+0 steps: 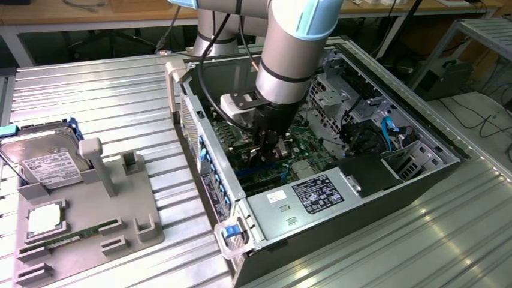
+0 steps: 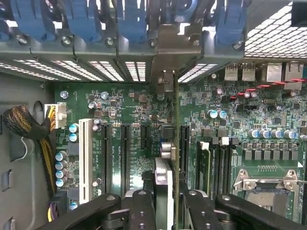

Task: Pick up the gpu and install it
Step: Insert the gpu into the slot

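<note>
In the wrist view the gpu [image 2: 175,124] shows edge-on as a thin green-edged card standing over the motherboard [image 2: 129,105]. Its silver bracket [image 2: 165,52] reaches the case's rear slot openings. My gripper [image 2: 168,211] is shut on the card's near end, with a black finger [image 2: 139,211] on each side. The card runs alongside the black expansion slots [image 2: 184,148]; whether it is seated I cannot tell. In the exterior view the gripper [image 1: 268,153] reaches down into the open computer case [image 1: 416,129].
Blue slot latches [image 2: 81,19] line the case's rear wall. A white slot [image 2: 85,158], a cable bundle [image 2: 24,124] and the CPU socket [image 2: 268,187] surround the card. Outside, a grey fixture [image 1: 88,222] carries a hard drive [image 1: 48,159] and a RAM stick [image 1: 72,237]. The power supply [image 1: 320,195] sits at the case's near end.
</note>
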`<state>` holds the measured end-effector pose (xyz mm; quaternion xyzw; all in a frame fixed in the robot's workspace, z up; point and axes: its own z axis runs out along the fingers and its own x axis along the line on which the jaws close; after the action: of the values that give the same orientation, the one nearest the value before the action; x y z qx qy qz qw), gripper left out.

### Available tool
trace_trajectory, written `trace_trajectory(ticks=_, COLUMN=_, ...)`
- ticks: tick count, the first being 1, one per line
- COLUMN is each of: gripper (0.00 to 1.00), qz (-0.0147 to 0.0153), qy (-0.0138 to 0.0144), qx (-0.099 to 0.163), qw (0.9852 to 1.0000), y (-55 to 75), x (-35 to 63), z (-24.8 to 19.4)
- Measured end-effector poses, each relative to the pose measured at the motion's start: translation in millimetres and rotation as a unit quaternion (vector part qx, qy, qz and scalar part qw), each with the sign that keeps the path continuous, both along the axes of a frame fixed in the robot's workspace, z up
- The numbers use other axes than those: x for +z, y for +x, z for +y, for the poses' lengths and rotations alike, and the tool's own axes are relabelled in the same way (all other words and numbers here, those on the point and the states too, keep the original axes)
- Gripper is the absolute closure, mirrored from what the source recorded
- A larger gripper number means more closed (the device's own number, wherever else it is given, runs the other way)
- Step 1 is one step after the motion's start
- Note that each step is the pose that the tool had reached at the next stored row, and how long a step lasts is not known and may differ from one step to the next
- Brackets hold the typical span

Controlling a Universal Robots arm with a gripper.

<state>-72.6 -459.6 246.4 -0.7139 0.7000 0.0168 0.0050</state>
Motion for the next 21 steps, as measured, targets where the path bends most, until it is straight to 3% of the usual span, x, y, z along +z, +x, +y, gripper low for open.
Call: trace_trajectory(ticks=21, gripper=0.72, qz=0.0, qy=0.0007, qx=-0.006, qw=1.0, y=0.0, x=0.1, z=-0.7)
